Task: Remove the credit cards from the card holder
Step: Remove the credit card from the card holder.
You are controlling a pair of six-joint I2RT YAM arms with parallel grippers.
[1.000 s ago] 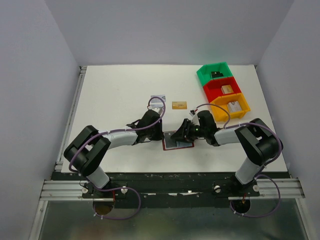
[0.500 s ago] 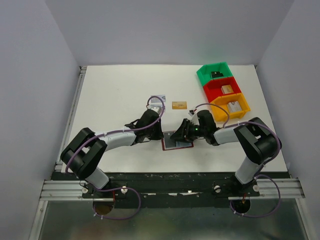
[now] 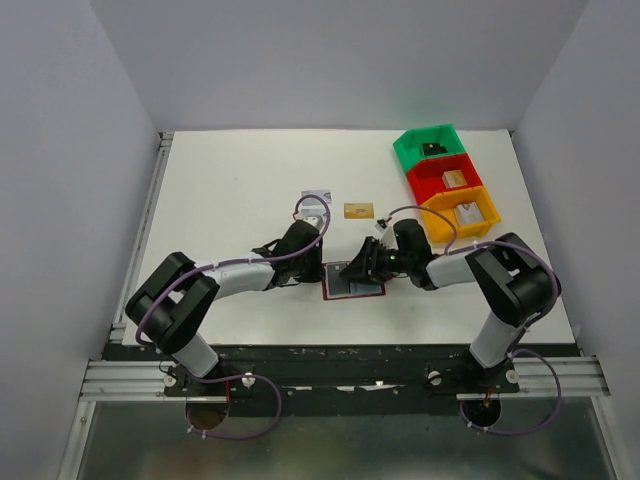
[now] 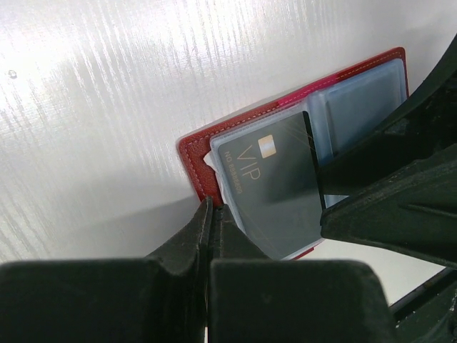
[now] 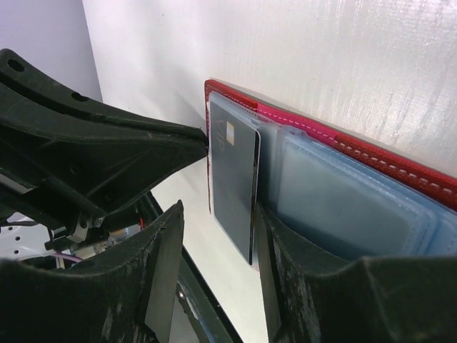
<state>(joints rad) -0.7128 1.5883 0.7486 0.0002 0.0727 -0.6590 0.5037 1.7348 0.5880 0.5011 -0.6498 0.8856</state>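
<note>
Movement over the last second is slight. The left arm's elbow has drifted a little out and back, and both tools remain at the card holder [image 3: 350, 290]. It lies open on the table [image 3: 230, 190] at 6 o'clock, near the arm bases, where it lay before.

The left tool [image 4: 211, 225] has its fingers closed together, tips pressed at the holder's red corner on the 9 o'clock side. Whether they nip the clear sleeve I cannot tell. The right tool [image 5: 218, 214] reaches in from 3 o'clock, part open, with a finger on either side of a black card [image 4: 275, 189]. That card sits partly out of its sleeve, and a gap beside it suggests it is not yet clamped.

This card's removal looks to be the step in hand, with the holder pinned for the pull.

A gold card [image 3: 358, 210] at the holder's 12 o'clock and a silver-grey card [image 3: 318, 196] at 11 o'clock already lie out, both unmoved.
</note>
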